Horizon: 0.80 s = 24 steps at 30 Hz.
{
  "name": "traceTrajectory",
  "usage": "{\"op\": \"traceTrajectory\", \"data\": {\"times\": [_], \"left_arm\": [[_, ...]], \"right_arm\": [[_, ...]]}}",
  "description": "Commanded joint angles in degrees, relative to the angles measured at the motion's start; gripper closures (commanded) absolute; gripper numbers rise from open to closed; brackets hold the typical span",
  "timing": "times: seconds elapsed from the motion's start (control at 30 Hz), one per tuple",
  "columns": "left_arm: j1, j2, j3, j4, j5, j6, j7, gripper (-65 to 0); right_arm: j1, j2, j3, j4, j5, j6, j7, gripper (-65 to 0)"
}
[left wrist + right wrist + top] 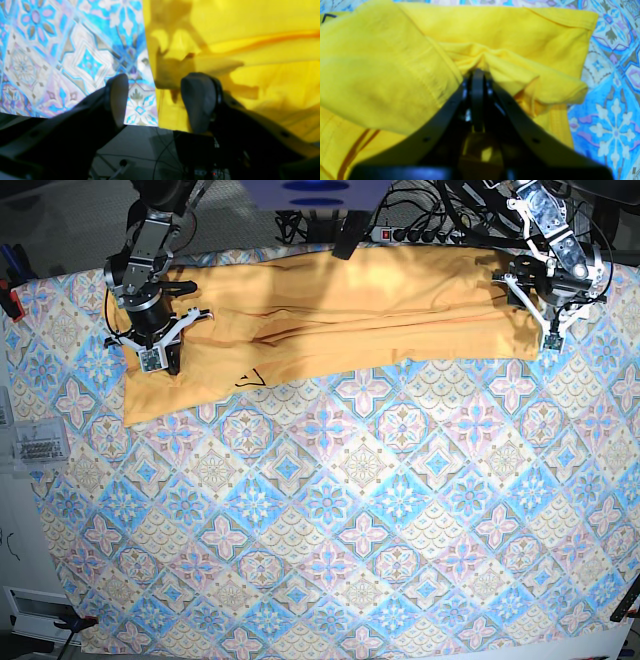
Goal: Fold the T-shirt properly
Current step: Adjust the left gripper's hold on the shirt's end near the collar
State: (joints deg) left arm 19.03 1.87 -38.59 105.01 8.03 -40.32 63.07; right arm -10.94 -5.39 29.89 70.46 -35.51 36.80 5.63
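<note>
The yellow-orange T-shirt (340, 315) lies stretched along the far edge of the table, with a thin black marking (245, 377) near its front left. My right gripper (160, 358) is at the shirt's left end. In the right wrist view it (478, 72) is shut on a bunched fold of the shirt (510, 32). My left gripper (549, 332) is at the shirt's right end. In the left wrist view it (158, 100) is open, its fingers (200, 100) straddling the straight edge of the shirt (250, 37), holding nothing.
The blue-pink patterned tablecloth (330, 510) covers the table. A power strip with cables (410, 232) lies behind the shirt. A white box (35, 445) sits off the left edge. The left wrist view shows the table edge with floor and cables (140, 155) below.
</note>
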Motion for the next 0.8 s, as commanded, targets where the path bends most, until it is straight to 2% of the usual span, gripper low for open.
{"op": "traceTrajectory", "data": {"times": [0.0, 0.3, 0.67, 0.77], "left_arm": [[-0.1, -0.7, -0.1, 1.1, -0.3, 0.3, -0.2, -36.9], [-2.8, -3.4, -0.9, -4.7, -0.3, 0.3, -0.1, -36.9], [-3.2, -5.3, -1.3, -8.1, -8.0, 0.3, 2.4, -36.9], [-3.9, -8.9, -1.0, -13.5, -11.8, 0.3, 3.3, -36.9]], "right_arm": [[-0.5, -1.1, -0.7, -2.1, -5.8, 3.2, -9.3, 0.0], [-0.4, -1.1, -0.7, -2.1, -5.8, 3.2, -9.3, 0.0], [-0.4, -1.1, -0.7, -2.1, -5.8, 3.2, -9.3, 0.0], [-0.4, -1.1, -0.7, -2.1, -5.8, 3.2, -9.3, 0.0]]}}
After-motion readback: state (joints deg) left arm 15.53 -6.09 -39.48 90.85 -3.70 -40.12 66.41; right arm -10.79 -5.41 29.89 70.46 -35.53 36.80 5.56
